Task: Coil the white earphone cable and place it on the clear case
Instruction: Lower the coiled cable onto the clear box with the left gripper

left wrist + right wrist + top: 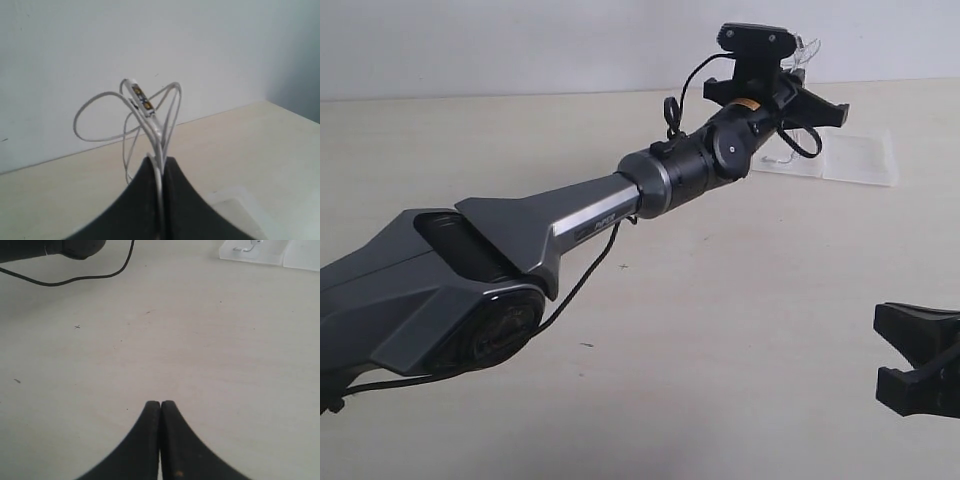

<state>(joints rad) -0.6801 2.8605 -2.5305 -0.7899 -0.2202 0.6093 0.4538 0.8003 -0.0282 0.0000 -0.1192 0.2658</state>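
Left wrist view: left gripper pinched on looped white earphone cable, clear of table; right gripper closed, empty; clear case near left gripper.

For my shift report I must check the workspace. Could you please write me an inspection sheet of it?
Surface: pale table with a few small dark marks.
Job's things: white earphone cable in loose loops, lifted off the table; clear case lying flat.
Clutter: nothing seen.
Grippers: left gripper shut on the cable, raised near the case; right gripper shut, holding nothing, over the table.
Cables: black robot cable hanging slack.
Surroundings: plain light wall.
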